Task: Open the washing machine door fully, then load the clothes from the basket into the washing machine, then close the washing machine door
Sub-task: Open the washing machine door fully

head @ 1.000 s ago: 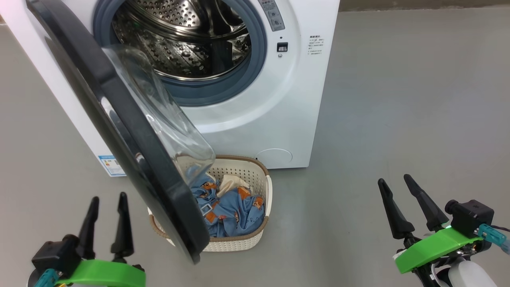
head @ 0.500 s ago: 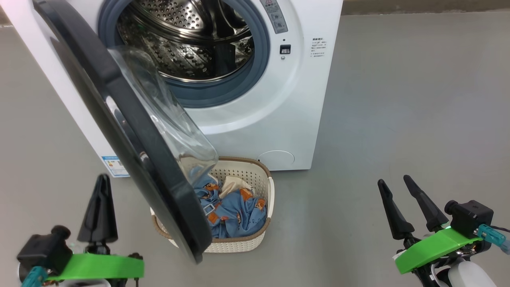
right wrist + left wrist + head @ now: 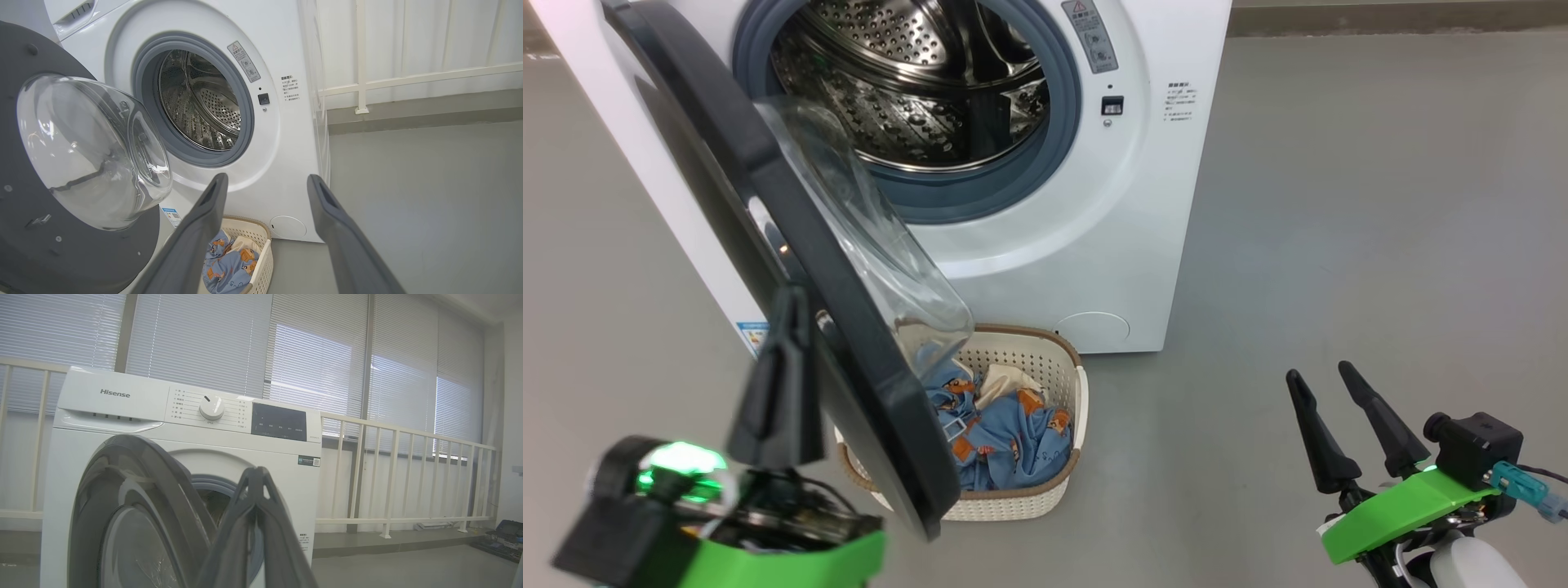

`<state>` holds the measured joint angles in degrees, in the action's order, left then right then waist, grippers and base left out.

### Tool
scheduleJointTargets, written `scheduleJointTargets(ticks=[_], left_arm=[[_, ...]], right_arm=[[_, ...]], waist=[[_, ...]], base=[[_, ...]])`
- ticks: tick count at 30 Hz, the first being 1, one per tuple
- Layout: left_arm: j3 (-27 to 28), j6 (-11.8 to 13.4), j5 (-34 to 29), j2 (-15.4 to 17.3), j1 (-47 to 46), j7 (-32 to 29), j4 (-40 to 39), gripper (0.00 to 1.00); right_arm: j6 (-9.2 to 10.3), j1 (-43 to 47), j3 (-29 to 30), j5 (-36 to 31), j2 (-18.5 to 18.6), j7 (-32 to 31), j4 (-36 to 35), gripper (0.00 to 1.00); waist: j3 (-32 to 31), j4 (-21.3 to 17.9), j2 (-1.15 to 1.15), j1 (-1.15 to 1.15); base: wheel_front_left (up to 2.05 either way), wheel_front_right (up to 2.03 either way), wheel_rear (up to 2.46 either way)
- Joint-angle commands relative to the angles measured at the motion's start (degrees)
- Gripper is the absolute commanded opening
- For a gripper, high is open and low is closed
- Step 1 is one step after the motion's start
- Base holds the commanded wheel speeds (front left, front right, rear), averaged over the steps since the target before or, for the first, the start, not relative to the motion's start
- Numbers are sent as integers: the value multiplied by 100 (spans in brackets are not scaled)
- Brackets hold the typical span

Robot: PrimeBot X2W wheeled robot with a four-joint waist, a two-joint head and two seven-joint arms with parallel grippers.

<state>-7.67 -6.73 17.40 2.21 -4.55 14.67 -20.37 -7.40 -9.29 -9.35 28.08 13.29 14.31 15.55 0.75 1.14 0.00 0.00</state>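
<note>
Left end effector [image 3: 786,314] is sitting closed on nothing, fingers pinched together just beside the outer face of the washing machine door [image 3: 792,237]; contact cannot be confirmed. Right end effector [image 3: 1316,374] is hanging open, well apart. The door is standing part open, overhanging the basket [image 3: 1045,353], so the closed fingers are probably serving as a pusher. The clothes [image 3: 1013,433] are lying in the basket, just before the washing machine [image 3: 1127,204]; its drum [image 3: 915,82] is showing empty.

Prob. test lab: washing machine [image 3: 122,396] on plain grey floor [image 3: 1339,204], white railing [image 3: 392,433], big window blinds [image 3: 310,363].
</note>
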Motion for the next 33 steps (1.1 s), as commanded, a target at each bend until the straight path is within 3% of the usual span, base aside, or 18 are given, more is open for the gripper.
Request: scheduleJointTargets(ticks=[1, 8, 15, 33], left_arm=[[-7, 17, 29, 67, -99, -35, -239, 0], [-698, -13, 318, 67, -3, -197, 144, 0], [-1000, -34, 497, 69, -22, -154, 1039, 0], [-1119, -38, 709, 79, -410, -55, 2635, 0]], right_arm=[[-9, -62, -146, 30, 14, 69, -115, 100], [-9, -121, -173, 30, -19, 69, -104, 100], [-9, -176, -212, 42, -21, 69, -94, 100], [-9, -184, -212, 59, -58, 69, -68, 100]], waist=[[1, -18, 0, 0], [60, -74, 0, 0], [64, -172, 0, 0], [143, -221, 0, 0]], base=[[0, 0, 0], [0, 0, 0], [0, 0, 0], [0, 0, 0]])
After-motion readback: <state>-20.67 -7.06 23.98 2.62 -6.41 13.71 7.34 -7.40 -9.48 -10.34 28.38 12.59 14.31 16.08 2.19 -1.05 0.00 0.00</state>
